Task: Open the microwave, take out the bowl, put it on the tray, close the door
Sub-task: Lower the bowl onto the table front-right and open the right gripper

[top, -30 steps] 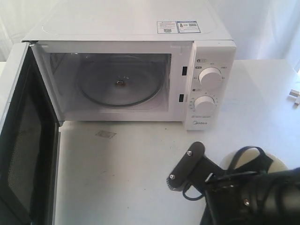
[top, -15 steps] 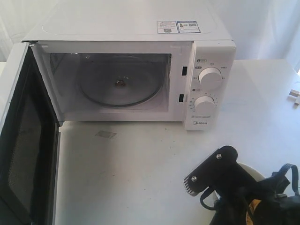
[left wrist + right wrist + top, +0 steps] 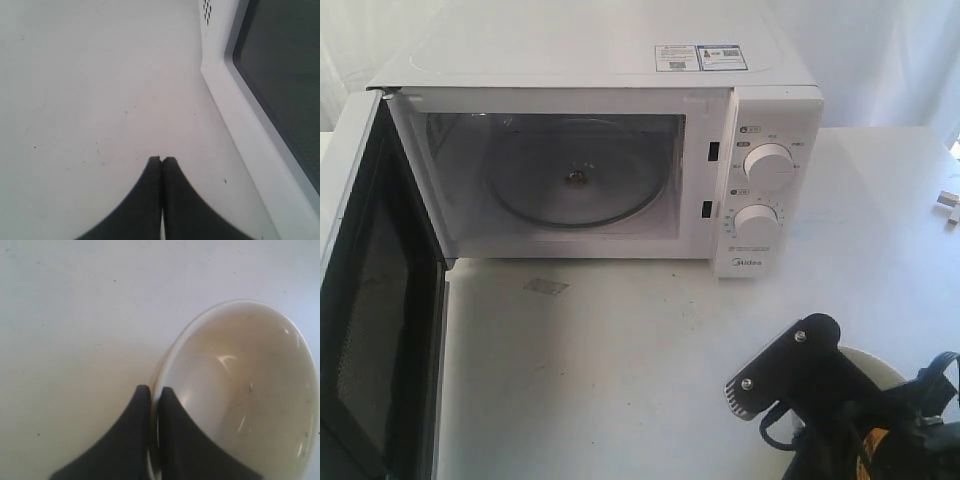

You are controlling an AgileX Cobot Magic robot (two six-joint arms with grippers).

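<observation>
Down low, the right tool pinches the bowl by its rim.

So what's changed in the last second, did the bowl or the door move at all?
The right gripper, shut on the rim of the bowl, carried it to the right and slightly lower in the exterior view. Nothing was let go. The door stayed wide open and the microwave did not move.
</observation>
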